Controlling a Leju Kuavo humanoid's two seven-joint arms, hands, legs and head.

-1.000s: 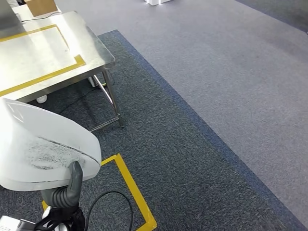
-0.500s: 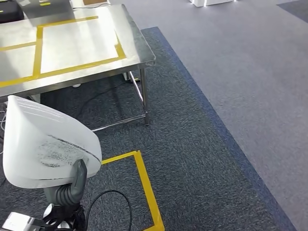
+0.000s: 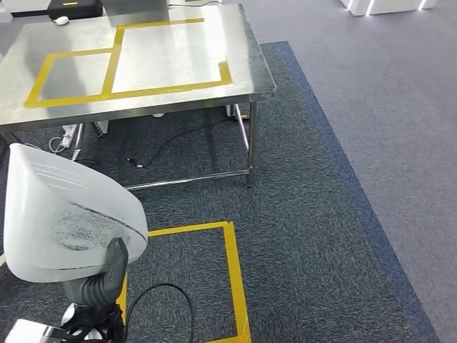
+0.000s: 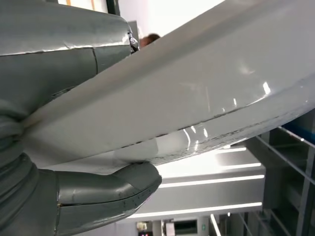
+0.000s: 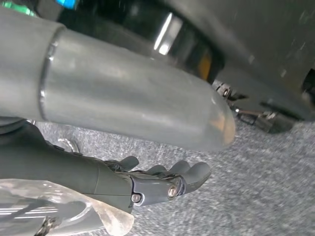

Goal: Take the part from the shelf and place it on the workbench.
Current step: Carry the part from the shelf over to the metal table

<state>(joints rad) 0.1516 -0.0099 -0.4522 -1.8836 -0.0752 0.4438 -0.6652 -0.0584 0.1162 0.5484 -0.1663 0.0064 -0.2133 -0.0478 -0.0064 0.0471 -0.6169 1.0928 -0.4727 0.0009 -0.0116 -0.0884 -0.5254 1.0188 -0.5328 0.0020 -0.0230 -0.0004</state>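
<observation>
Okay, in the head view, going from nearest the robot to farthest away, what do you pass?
Left hand gripping the white part → yellow tape square on the carpet → steel workbench with yellow tape outlines → black box at its far edge.

Glossy white plastic part (image 3: 64,214) (speckled grey patch), brushed steel workbench (image 3: 258,68) — dull sheen, rough matt carpet (image 3: 302,236)
</observation>
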